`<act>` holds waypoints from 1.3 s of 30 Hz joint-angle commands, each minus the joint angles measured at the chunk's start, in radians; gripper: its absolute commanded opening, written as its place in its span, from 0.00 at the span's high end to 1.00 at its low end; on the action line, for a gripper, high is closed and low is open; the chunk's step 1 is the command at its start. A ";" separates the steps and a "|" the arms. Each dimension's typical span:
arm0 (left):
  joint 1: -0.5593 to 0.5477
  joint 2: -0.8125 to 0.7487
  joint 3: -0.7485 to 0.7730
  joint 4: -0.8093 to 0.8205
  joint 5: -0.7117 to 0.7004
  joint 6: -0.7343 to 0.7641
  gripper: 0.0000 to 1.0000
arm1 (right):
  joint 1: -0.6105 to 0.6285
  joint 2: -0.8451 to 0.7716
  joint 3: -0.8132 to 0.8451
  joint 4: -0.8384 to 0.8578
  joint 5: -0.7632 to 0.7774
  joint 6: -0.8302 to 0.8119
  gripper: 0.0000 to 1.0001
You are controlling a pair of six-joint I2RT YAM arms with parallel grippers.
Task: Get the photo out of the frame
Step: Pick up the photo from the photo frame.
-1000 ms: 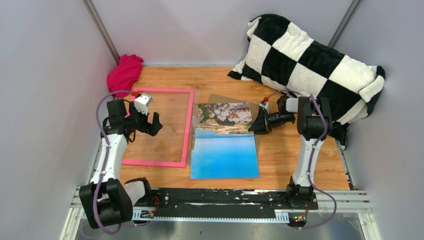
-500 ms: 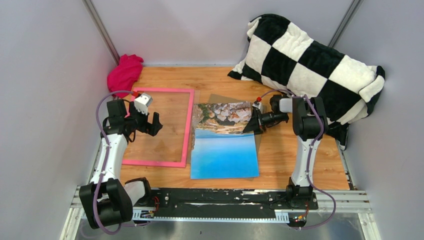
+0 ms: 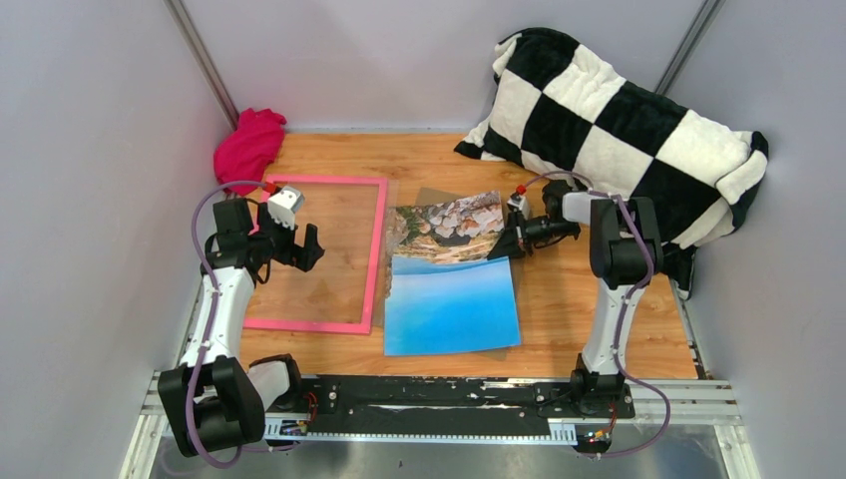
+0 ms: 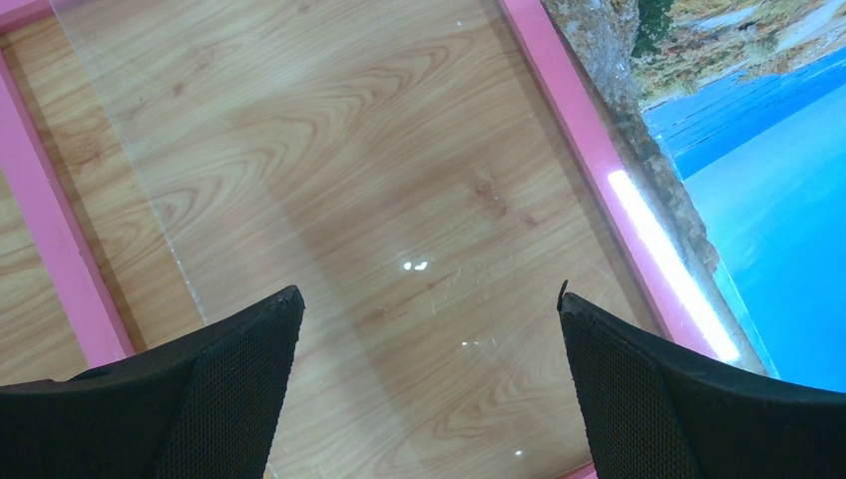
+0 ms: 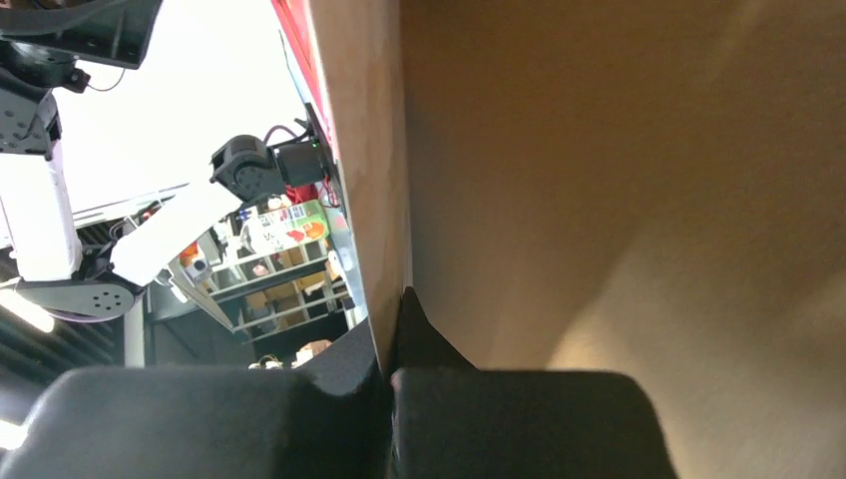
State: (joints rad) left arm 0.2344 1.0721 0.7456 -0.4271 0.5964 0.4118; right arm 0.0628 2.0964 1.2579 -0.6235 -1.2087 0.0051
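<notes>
Right gripper (image 3: 511, 242) clamped on the photo's (image 3: 451, 304) right edge — we should lift slowly, lest it crease; left gripper (image 4: 427, 295) spread above the frame (image 3: 374, 249).

Pink frame (image 3: 377, 249); photo (image 3: 451, 304) blue sea, pale rocks; pillow (image 3: 609, 110) black-white checked.

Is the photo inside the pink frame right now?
No, the photo sits beside the frame, and only wood grain shows inside the frame.

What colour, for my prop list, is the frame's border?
Bright pink. The frame shows best in the top external view.
</notes>
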 commanded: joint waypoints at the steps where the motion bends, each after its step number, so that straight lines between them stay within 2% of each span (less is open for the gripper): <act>1: 0.008 -0.008 -0.009 0.013 -0.009 0.010 0.00 | -0.024 -0.125 -0.015 -0.008 -0.010 0.066 1.00; 15: 0.007 -0.012 -0.009 0.013 -0.025 0.010 0.00 | -0.053 -0.322 0.065 0.043 -0.136 0.217 1.00; 18: 0.008 -0.008 -0.009 0.014 -0.026 0.009 0.00 | -0.053 -0.374 0.068 0.152 -0.143 0.320 1.00; 23: 0.008 -0.009 -0.009 0.013 -0.027 0.009 0.00 | -0.052 -0.455 0.002 0.494 -0.132 0.646 1.00; 26: 0.008 -0.010 -0.009 0.014 -0.027 0.010 0.00 | -0.046 -0.475 -0.006 0.649 -0.113 0.781 1.00; 39: 0.008 -0.014 -0.011 0.015 -0.038 0.010 0.00 | 0.148 -0.467 0.153 1.059 -0.062 1.188 1.00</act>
State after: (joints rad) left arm 0.2344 1.0721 0.7456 -0.4213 0.5667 0.4118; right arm 0.1535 1.6344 1.3365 0.2291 -1.2827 1.0122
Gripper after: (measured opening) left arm 0.997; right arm 0.001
